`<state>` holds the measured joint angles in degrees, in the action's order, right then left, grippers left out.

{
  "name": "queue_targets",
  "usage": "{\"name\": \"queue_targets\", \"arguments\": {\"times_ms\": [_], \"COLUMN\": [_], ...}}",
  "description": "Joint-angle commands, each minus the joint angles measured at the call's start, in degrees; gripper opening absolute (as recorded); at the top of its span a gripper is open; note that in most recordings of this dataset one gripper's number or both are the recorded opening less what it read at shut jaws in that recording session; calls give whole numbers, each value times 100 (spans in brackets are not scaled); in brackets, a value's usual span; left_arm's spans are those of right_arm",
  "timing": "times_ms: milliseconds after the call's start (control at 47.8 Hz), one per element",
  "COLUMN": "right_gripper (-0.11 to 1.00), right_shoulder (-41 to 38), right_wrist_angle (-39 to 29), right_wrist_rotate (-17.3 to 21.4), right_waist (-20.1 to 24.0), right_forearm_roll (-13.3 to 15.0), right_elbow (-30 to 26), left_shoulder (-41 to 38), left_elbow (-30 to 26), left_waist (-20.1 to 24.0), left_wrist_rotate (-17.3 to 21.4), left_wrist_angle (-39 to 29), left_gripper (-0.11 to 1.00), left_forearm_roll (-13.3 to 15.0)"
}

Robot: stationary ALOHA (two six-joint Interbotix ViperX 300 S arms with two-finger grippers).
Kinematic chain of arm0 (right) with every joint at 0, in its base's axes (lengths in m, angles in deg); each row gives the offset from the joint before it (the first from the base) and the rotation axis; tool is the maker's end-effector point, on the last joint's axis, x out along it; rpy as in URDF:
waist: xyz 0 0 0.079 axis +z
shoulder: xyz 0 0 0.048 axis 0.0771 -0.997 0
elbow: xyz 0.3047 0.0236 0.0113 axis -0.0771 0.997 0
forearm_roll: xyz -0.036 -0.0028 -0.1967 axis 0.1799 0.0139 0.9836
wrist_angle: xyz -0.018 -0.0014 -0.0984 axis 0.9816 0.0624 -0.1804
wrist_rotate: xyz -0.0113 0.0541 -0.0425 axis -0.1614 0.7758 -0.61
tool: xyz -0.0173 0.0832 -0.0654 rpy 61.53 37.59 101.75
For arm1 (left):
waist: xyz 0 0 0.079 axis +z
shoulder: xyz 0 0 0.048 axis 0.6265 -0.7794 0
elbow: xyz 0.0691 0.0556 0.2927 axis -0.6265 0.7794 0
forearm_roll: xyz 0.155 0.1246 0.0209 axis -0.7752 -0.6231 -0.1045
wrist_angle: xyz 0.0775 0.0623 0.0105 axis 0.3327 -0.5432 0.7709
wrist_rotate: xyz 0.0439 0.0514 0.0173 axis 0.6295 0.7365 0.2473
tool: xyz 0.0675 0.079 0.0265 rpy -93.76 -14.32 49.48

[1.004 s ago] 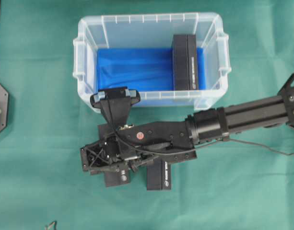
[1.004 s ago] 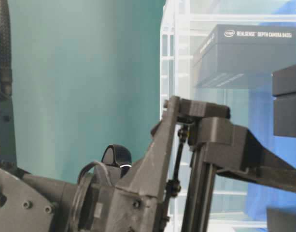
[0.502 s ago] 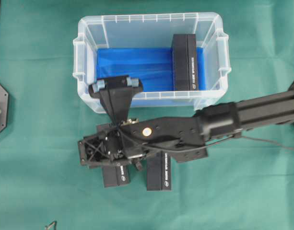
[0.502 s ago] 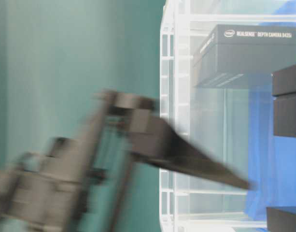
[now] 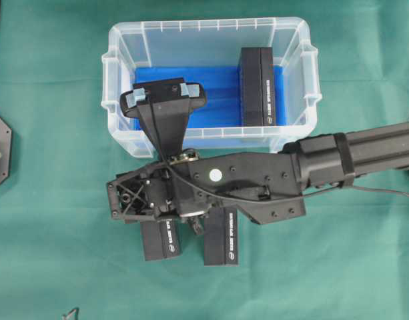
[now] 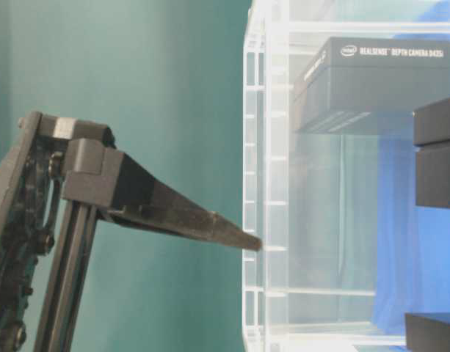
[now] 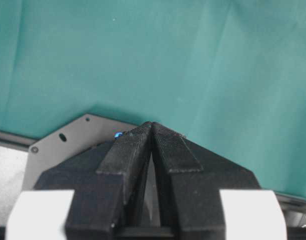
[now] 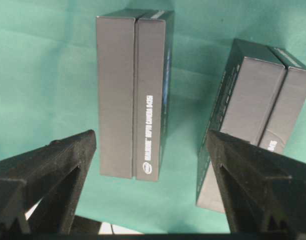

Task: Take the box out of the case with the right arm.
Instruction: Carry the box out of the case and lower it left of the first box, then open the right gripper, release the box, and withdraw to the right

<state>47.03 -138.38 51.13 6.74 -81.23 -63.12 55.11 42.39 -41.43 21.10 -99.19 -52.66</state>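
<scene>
Right pincer (image 5: pixel 134 203) spread, empty, over the counter (image 5: pixel 337 280). Box (image 5: pixel 257 87) sat far-right in the case (image 5: pixel 117 107), long axis near-to-far.

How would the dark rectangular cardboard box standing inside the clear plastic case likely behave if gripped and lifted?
The dark rectangular cardboard box probably stays rigid: its flat faces and sharp edges show. It stands on a narrow side against the clear plastic case wall, so a nudge could tip it. The smooth surface may slip.
</scene>
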Motion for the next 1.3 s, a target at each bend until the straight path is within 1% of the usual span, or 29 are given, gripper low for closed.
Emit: {"name": "queue_targets", "arguments": {"times_ms": [0, 105, 209, 293, 397, 544, 690, 816, 858, 983, 1151, 1276], "right_gripper": [91, 91, 91, 90, 89, 88, 87, 87, 87, 87, 87, 87], "right_shoulder": [360, 510, 686, 870, 1169, 1758, 2391, 2979, 3226, 3858, 4737, 5309], "right_wrist_angle": [-123, -527, -861, -905, -896, -686, -237, 62, 123, 211, 211, 185], "right_wrist_rotate": [-9, -9, -9, -9, 18, 62, 202, 448, 571, 879, 1345, 1547], "right_waist": [26, 97, 176, 229, 290, 369, 439, 562, 624, 817, 1134, 1310], "right_forearm_roll": [-18, 9, 18, 9, 9, -18, -18, -18, -18, -18, -18, -18], "right_elbow": [-132, -105, 35, 246, 650, 1521, 2496, 3349, 3709, 4482, 5432, 5977], "left_shoulder": [-26, -26, -35, -53, -44, -9, 0, 18, 18, 26, 18, 26], "left_elbow": [-53, -62, -62, -62, -53, -53, -53, -53, -53, -53, -53, -44], "left_waist": [18, 18, 18, 26, 18, 18, 26, 18, 18, 26, 26, 18], "left_wrist_rotate": [0, -9, -18, -18, -18, -26, -35, -18, -9, 9, 9, 9], "left_wrist_angle": [26, 26, 26, 26, 26, 26, 18, 0, 0, -9, -26, -35], "left_gripper": [3, 3, 3, 3, 3, 3, 3, 3, 3, 3, 3, 3], "left_forearm_roll": [-18, -18, -18, -18, -18, -18, -18, -18, -18, -18, -18, -18]}}
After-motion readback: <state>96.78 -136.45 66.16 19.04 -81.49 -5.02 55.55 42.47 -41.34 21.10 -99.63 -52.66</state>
